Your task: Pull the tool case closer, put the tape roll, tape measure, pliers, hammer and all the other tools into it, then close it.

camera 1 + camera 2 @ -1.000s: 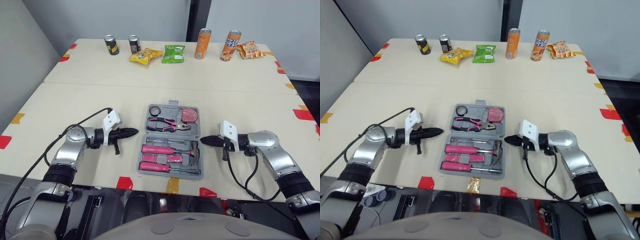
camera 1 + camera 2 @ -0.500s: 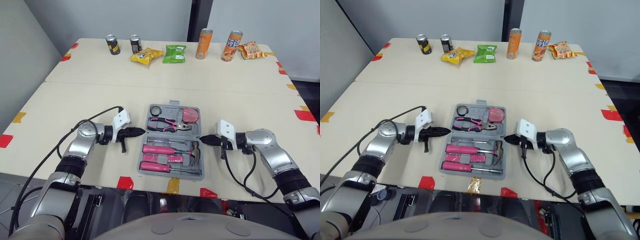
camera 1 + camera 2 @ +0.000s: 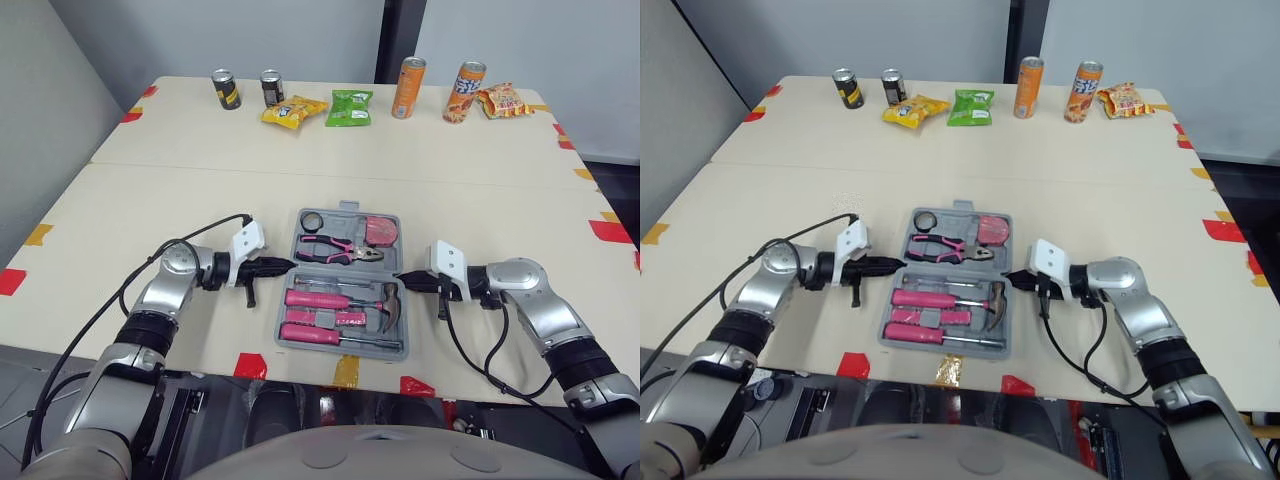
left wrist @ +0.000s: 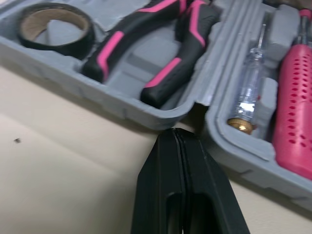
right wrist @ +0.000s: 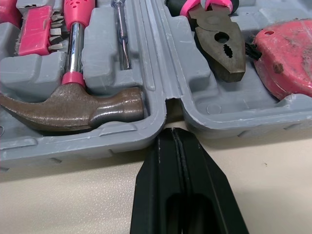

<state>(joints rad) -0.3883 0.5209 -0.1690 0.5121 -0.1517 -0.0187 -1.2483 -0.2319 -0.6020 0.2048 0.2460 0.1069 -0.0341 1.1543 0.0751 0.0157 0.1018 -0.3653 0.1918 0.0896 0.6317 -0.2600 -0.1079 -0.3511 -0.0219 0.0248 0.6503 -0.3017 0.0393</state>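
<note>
- Tool case [image 3: 342,351]: lying open, flat, at near-ctr of table [image 3: 200,200], close to near edge; hinge line running left-right across its middle.
- Far half is carrying tape roll [image 3: 311,220] at left, pliers [image 3: 338,247] in ctr, tape measure [image 3: 377,231] at right.
- Near half is carrying hammer [image 3: 340,298], head to the right, plus pink-handled drivers, a bit set [image 5: 41,29] and a clear tester driver [image 4: 246,92].
- All tools are sitting in moulded slots; none are lying loose on table. Judged: packing done, closing remaining.
- L gripper [image 3: 288,265]: fingers pressed together, grasping nothing, tip pointing into hinge notch on case's left side, touching or just off it.
- R gripper [image 3: 402,280]: likewise clenched and empty, tip resting at hinge notch on right side.
- Handling (judged): hard plastic shell, stiff, not fragile; steel contents are making it fairly heavy, and it is prob. sliding easily on smooth tabletop.
- Hold pts (judged): side rims of far half, lifting both sides evenly; far-half tools are risking dropping out while it is folding over if slots are gripping loosely.
- Cans and snack packs [image 3: 348,107] are standing along far edge, well apart from case.
</note>
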